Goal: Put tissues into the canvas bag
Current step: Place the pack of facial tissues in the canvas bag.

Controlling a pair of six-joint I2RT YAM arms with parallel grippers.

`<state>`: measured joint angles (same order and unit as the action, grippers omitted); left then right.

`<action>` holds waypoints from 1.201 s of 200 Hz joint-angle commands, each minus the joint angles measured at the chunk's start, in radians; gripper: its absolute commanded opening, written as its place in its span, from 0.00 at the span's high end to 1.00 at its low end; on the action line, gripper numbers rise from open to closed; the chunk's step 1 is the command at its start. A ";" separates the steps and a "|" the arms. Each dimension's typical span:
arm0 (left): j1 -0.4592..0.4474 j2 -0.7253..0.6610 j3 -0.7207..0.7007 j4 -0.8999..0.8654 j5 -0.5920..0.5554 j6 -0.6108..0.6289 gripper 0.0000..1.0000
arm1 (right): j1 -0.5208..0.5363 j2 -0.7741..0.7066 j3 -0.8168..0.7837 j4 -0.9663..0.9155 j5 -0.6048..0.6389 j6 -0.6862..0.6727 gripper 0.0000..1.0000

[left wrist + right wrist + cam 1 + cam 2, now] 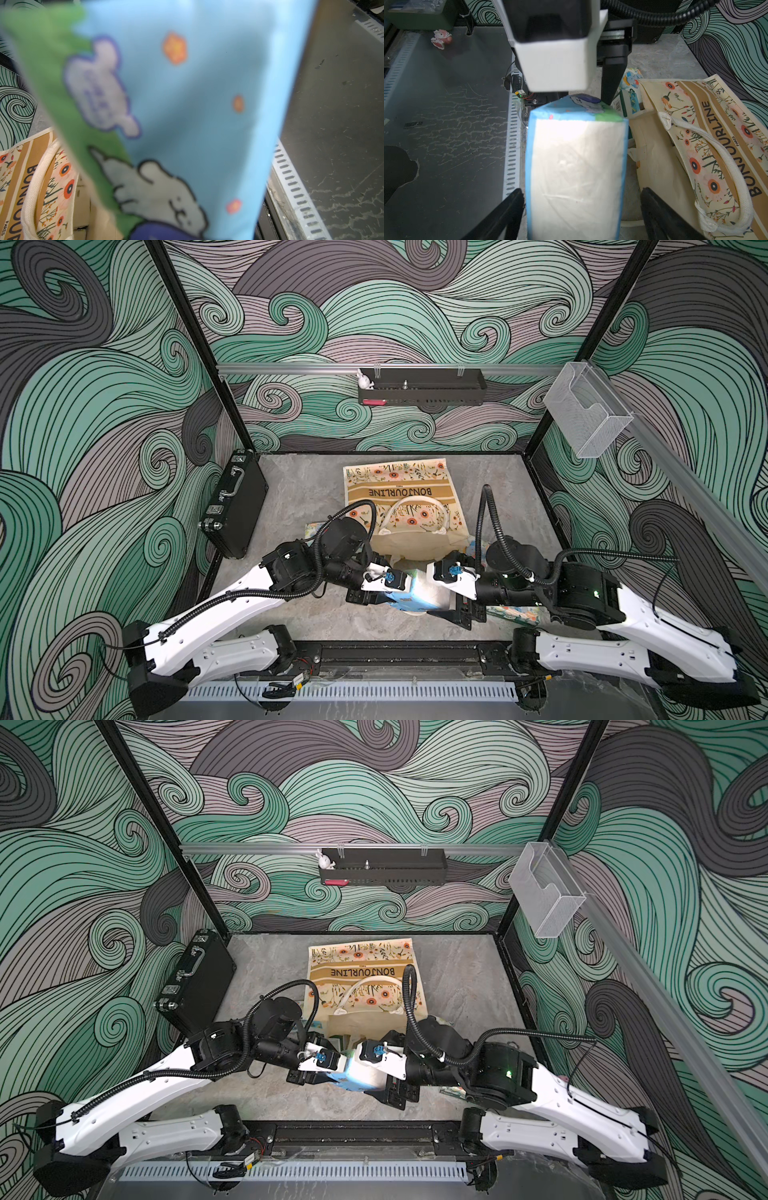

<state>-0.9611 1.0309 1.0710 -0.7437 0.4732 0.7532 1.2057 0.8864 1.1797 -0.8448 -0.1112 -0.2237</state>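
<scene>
Straddling tissue pack (577, 158), right gripper (581, 192) wide.

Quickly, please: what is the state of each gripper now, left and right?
Left gripper: closed on the light blue tissue pack.
Right gripper: open, with its fingers on either side of the same pack, not clamping it.

White arm links (232, 655), black joints (291, 568), ribbed black cables (479, 522)

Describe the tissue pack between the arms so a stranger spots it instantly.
Find the cream canvas bag with orange flowers. Just before its handle end, on the robot's side, the light blue tissue pack is clamped in the left gripper. Unlike other packs beside the bag, it shows a white side framed in blue.
</scene>
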 commanded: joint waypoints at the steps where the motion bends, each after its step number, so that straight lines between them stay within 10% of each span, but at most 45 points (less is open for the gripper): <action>1: -0.010 0.003 0.032 -0.006 -0.002 0.003 0.54 | -0.004 0.026 0.020 0.033 -0.017 0.061 0.15; 122: -0.011 0.011 0.053 -0.005 -0.015 -0.036 0.54 | -0.005 0.014 -0.029 0.075 -0.047 0.106 0.45; 152: -0.011 0.014 0.058 0.002 -0.047 -0.055 0.40 | -0.004 -0.005 -0.041 0.085 -0.023 0.117 0.51; 182: -0.007 0.011 0.067 0.037 -0.210 -0.117 0.13 | -0.006 -0.048 -0.058 0.081 0.044 0.140 0.55; 240: 0.060 0.182 0.123 0.064 -0.661 -0.153 0.19 | -0.006 -0.178 -0.042 -0.123 0.519 0.207 0.58</action>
<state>-0.9176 1.1240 1.1404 -0.6907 0.0357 0.6151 1.1995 0.7673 1.1141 -0.8658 0.1272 -0.0586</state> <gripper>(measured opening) 0.824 0.418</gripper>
